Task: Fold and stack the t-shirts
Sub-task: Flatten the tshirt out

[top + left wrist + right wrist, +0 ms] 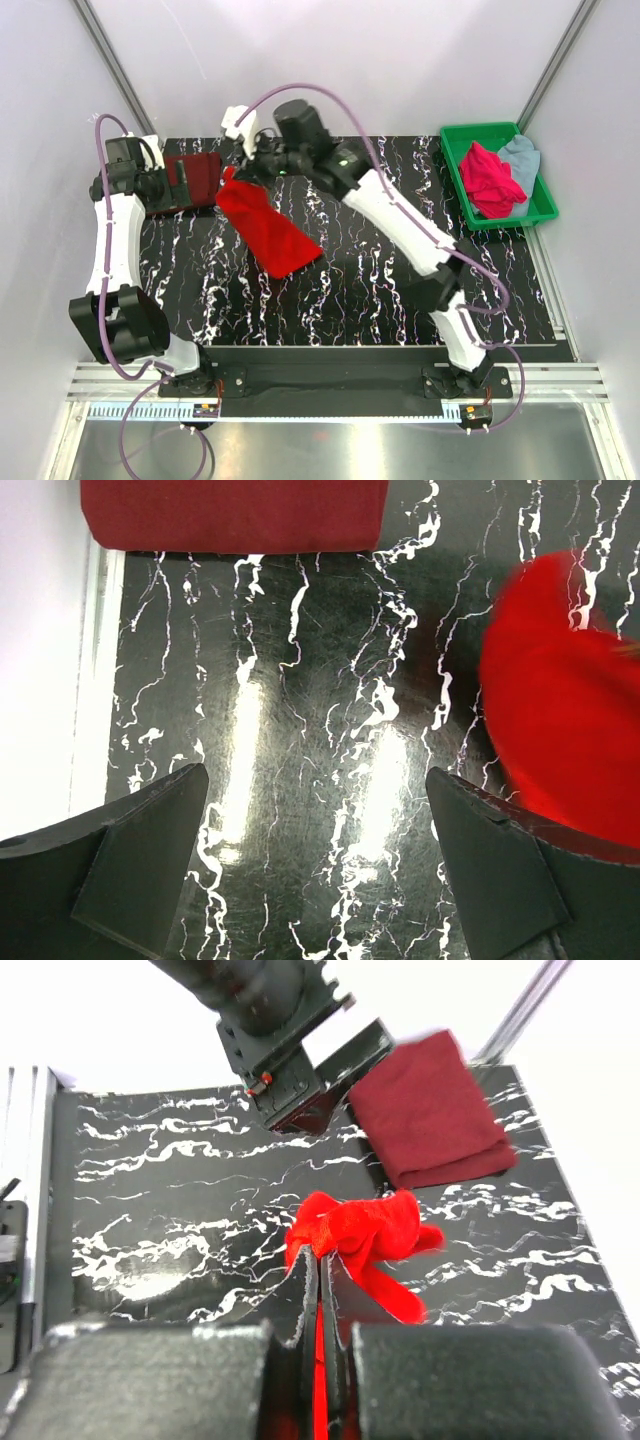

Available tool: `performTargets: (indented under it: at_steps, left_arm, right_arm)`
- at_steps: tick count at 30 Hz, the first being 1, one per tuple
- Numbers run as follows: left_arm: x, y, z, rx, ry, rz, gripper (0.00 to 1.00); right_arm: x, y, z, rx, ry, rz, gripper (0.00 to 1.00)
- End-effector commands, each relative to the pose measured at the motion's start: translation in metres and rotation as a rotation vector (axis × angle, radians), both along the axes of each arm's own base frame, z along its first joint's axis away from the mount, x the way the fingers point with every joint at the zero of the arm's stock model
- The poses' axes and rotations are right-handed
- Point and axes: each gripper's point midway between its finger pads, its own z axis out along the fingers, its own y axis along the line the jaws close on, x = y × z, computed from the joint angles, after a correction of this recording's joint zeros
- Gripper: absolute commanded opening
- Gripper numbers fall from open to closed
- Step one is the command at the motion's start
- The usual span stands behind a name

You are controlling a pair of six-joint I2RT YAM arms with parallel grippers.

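robotics lab work cell, white panel walls, aluminium frame struts, black marbled table

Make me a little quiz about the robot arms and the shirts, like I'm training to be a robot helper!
1. True or false: the dark maroon shirt lies folded on the table.
2. Pick one: what are the jaws of the right arm pinching? A) the bright red shirt B) a blue cup C) nothing
3. Fill in the number: ___ shirts lie in the green tray.

Key
1. True.
2. A.
3. Two: the magenta-pink shirt and the pale grey-blue shirt.
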Motion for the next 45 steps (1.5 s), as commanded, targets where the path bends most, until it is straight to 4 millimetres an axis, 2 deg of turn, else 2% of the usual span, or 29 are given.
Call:
performTargets:
  at_steps: [1,2,3,4,5,6,10,11,12,13,14,15,16,17,18,22,23,24,25,26,30,32,33,35,37,38,41,43,45]
  left_arm:
    - [0.006,-0.005,0.009,-0.030,-0.035,-0.013,0.97]
    - [0.008,-0.006,0.007,-0.037,-0.033,-0.014,0.97]
    - [0.010,-0.006,0.006,-0.043,-0.033,-0.017,0.97]
    - [0.010,-0.007,0.005,-0.047,-0.033,-0.019,0.97]
    - [0.012,-0.007,0.004,-0.049,-0.032,-0.021,0.97]
    - [0.012,-0.008,0.002,-0.053,-0.030,-0.025,0.96]
    - [0.014,-0.010,0.000,-0.066,-0.027,-0.035,0.96]
    - [0.015,-0.010,-0.002,-0.070,-0.023,-0.035,0.96]
    - [0.015,-0.010,-0.002,-0.068,-0.023,-0.034,0.96]
    - [0.016,-0.011,-0.002,-0.071,-0.022,-0.038,0.96]
    - [0.017,-0.011,-0.004,-0.074,-0.018,-0.038,0.96]
    - [0.017,-0.011,-0.004,-0.074,-0.016,-0.039,0.96]
    - [0.018,-0.010,-0.005,-0.075,-0.015,-0.038,0.96]
    - [0.020,-0.010,-0.005,-0.077,-0.014,-0.039,0.96]
    - [0.020,-0.012,-0.004,-0.094,-0.016,-0.021,0.96]
    - [0.020,-0.013,-0.007,-0.103,-0.011,-0.023,0.96]
    - [0.019,-0.013,-0.008,-0.102,-0.010,-0.022,0.96]
    - [0.019,-0.013,-0.009,-0.102,-0.009,-0.022,0.96]
    - [0.018,-0.013,-0.009,-0.103,-0.007,-0.021,0.96]
    - [0.018,-0.013,-0.010,-0.103,-0.005,-0.022,0.96]
    - [0.017,-0.013,-0.010,-0.102,-0.002,-0.022,0.96]
    - [0.017,-0.013,-0.008,-0.098,-0.006,-0.022,0.96]
    - [0.017,-0.012,-0.008,-0.097,-0.007,-0.022,0.96]
    - [0.017,-0.011,-0.008,-0.093,-0.006,-0.018,0.96]
    - [0.018,-0.011,-0.007,-0.091,-0.006,-0.018,0.96]
    - [0.018,-0.011,-0.006,-0.088,-0.010,-0.017,0.96]
    - [0.019,-0.010,-0.006,-0.085,-0.007,-0.017,0.96]
    - [0.020,-0.009,-0.007,-0.086,-0.005,-0.016,0.96]
    - [0.021,-0.010,-0.008,-0.088,-0.005,-0.016,0.96]
  right_arm:
    - [0.009,-0.045,0.049,0.063,-0.033,-0.081,0.00]
    - [0.025,-0.065,0.046,0.050,-0.023,-0.134,0.00]
    - [0.029,-0.085,0.055,0.050,-0.031,-0.173,0.00]
    - [0.041,-0.101,0.026,-0.024,-0.011,-0.225,0.00]
    - [0.048,-0.115,0.018,-0.050,-0.011,-0.263,0.00]
    - [0.062,-0.146,0.005,-0.090,-0.002,-0.332,0.00]
    - [0.112,-0.222,-0.020,-0.192,-0.016,-0.533,0.00]
    - [0.123,-0.235,-0.025,-0.211,-0.015,-0.567,0.00]
    - [0.139,-0.244,-0.042,-0.244,0.003,-0.595,0.00]
    - [0.159,-0.269,-0.041,-0.262,-0.010,-0.667,0.00]
    - [0.171,-0.279,-0.045,-0.273,-0.007,-0.702,0.00]
    - [0.190,-0.287,-0.070,-0.304,0.032,-0.732,0.00]
    - [0.206,-0.305,-0.051,-0.270,0.023,-0.804,0.00]
    - [0.213,-0.310,-0.047,-0.255,0.033,-0.828,0.00]
    - [0.228,-0.308,-0.027,-0.183,0.015,-0.860,0.00]
    - [0.223,-0.277,0.013,-0.044,-0.017,-0.810,0.00]
    - [0.205,-0.260,0.037,-0.007,-0.054,-0.760,0.00]
    - [0.195,-0.237,0.016,-0.044,-0.028,-0.673,0.00]
    - [0.187,-0.223,0.024,-0.023,-0.056,-0.629,0.00]
    - [0.166,-0.194,0.023,-0.024,-0.055,-0.548,0.00]
    - [0.104,-0.141,0.030,0.033,0.041,-0.322,0.00]
    - [0.089,-0.125,0.034,0.054,0.065,-0.259,0.00]
    - [0.074,-0.113,0.046,0.083,0.058,-0.205,0.00]
    - [0.064,-0.102,0.057,0.119,0.061,-0.149,0.00]
    - [0.045,-0.095,0.089,0.200,0.054,-0.070,0.00]
    - [0.036,-0.096,0.107,0.243,0.048,-0.052,0.00]
    - [0.023,-0.107,0.126,0.260,0.005,-0.045,0.00]
    - [0.024,-0.120,0.127,0.250,-0.016,-0.064,0.00]
    - [0.029,-0.138,0.109,0.197,-0.015,-0.109,0.00]
